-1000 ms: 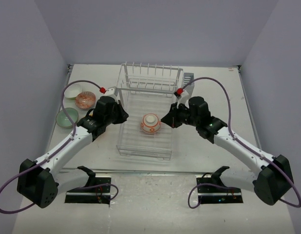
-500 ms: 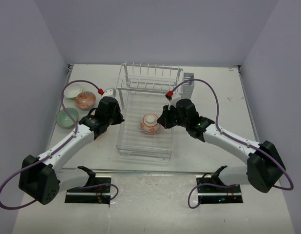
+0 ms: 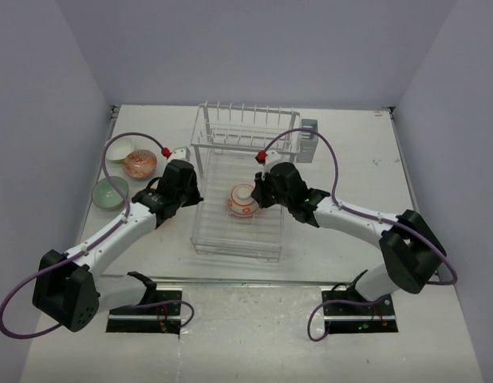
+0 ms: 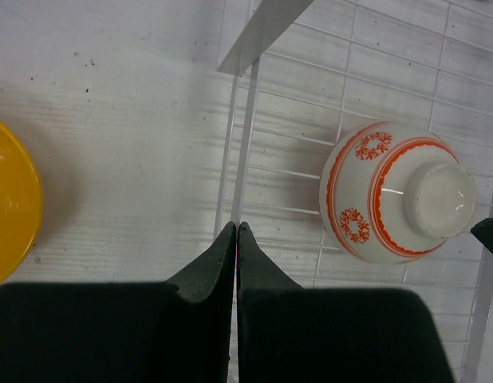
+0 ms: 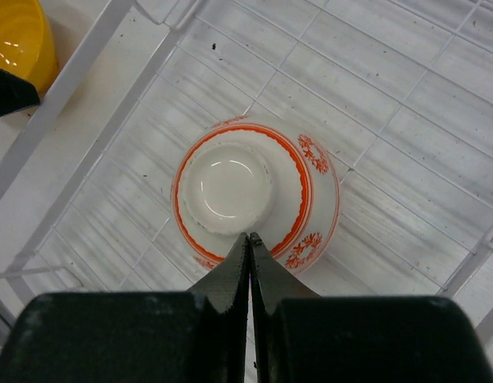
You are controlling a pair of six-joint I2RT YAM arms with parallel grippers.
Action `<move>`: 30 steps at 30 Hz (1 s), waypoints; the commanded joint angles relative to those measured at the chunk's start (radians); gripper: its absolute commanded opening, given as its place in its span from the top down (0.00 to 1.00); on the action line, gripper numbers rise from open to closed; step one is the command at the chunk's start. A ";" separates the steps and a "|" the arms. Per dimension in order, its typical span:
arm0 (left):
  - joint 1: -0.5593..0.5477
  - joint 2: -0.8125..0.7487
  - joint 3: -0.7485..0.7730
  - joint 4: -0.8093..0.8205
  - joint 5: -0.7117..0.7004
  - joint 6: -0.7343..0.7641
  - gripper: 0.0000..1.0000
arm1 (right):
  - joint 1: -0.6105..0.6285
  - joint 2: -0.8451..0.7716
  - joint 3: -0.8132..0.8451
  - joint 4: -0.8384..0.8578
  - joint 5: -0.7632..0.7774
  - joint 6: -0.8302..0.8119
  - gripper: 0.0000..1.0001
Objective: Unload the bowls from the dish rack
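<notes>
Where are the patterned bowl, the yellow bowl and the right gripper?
patterned bowl (image 5: 226,187): right wrist view, on its upturned base.
yellow bowl (image 4: 7,199): left wrist view, on the part showing at the left edge.
right gripper (image 5: 248,239): right wrist view, between its closed fingertips.

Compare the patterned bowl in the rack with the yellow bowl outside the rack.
Look: patterned bowl white with orange-red bands, yellow bowl plain. Place: patterned bowl foot-up on the dish rack tray, yellow bowl on the table outside it. Both round bowls.

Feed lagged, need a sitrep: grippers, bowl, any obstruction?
Left gripper shut, empty, at dish rack left edge. Right gripper shut, tips by patterned bowl. Bowl upside down on lower tray. Nothing covers it.
</notes>
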 commanded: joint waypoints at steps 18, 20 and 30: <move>-0.004 0.012 -0.012 -0.001 -0.050 -0.002 1.00 | 0.037 0.112 0.214 -0.010 0.035 -0.057 1.00; -0.004 0.007 -0.015 -0.003 -0.053 0.000 1.00 | 0.039 0.132 0.228 -0.004 0.035 -0.057 1.00; -0.004 0.001 0.014 -0.017 -0.062 0.004 0.92 | 0.048 0.222 0.261 0.004 -0.002 -0.038 1.00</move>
